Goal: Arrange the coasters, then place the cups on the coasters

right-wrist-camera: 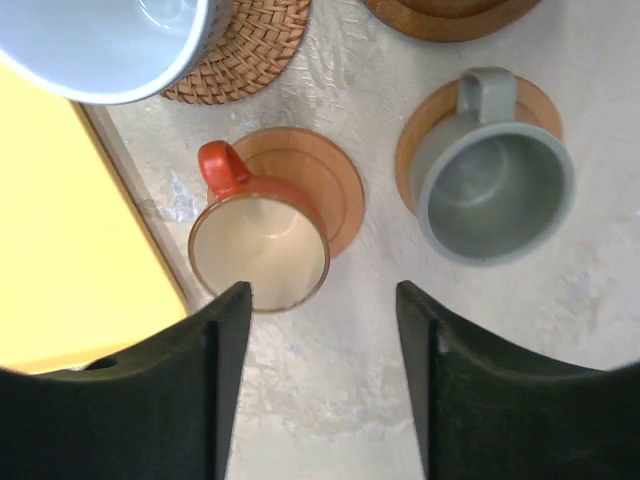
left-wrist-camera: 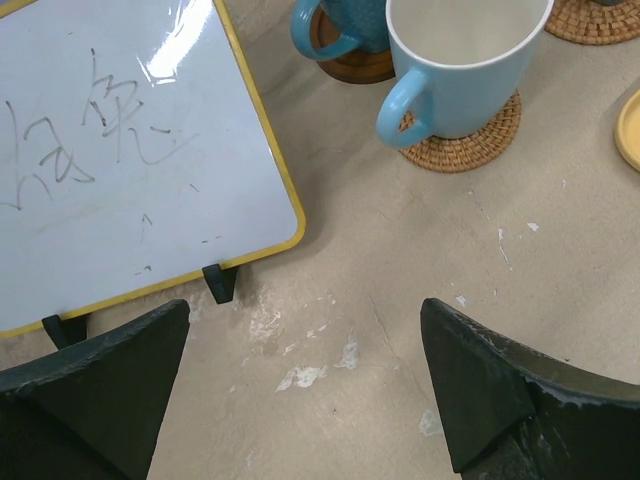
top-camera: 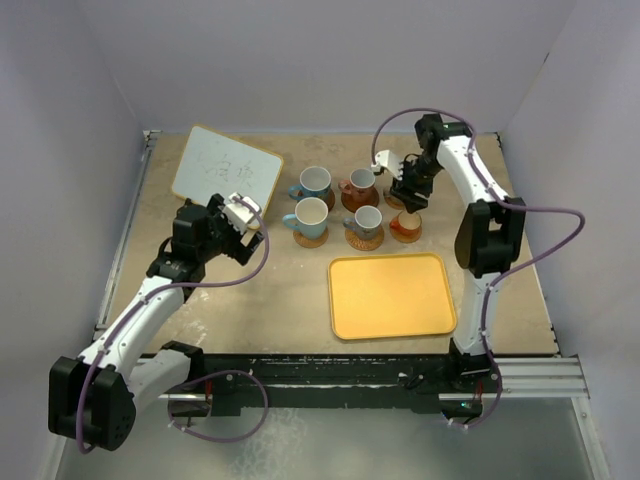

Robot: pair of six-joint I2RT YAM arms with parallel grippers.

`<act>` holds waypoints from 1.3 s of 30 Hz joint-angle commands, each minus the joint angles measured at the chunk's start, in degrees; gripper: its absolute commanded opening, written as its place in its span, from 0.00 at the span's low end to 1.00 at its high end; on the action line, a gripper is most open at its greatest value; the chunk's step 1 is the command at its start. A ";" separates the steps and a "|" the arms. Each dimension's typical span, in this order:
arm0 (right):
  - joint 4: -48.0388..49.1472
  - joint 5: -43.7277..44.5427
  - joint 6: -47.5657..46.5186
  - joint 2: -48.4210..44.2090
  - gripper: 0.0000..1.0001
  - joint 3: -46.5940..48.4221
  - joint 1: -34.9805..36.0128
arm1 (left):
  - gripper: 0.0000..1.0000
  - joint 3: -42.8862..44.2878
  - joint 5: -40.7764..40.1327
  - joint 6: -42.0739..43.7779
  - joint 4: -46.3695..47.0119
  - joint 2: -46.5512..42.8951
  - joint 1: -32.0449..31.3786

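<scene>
Cups: I count six, each on one of six coasters, far of the tray. My right gripper hangs open, empty, above orange cup and grey cup; left gripper open beside the whiteboard.

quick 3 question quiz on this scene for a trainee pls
1. True or false: a cup stands on the yellow tray.
2. What lies near the left gripper? A) whiteboard B) bowl C) spoon
3. Fill in: the right gripper hovers with jaws ___ over the orange cup and grey cup.
Key: 1 false; 2 A; 3 open.
</scene>
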 commanded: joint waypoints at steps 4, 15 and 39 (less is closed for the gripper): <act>1.59 0.31 5.16 -12.31 0.71 -3.24 0.25 | 0.93 0.86 -3.67 -0.05 2.68 -2.44 0.57; 12.41 5.70 18.55 -29.90 0.97 -16.01 0.21 | 0.93 2.49 -17.11 -0.88 5.33 -4.30 0.93; 33.26 26.21 52.91 -60.02 1.00 -43.79 0.20 | 0.94 12.90 -25.86 -4.40 3.03 -6.51 1.14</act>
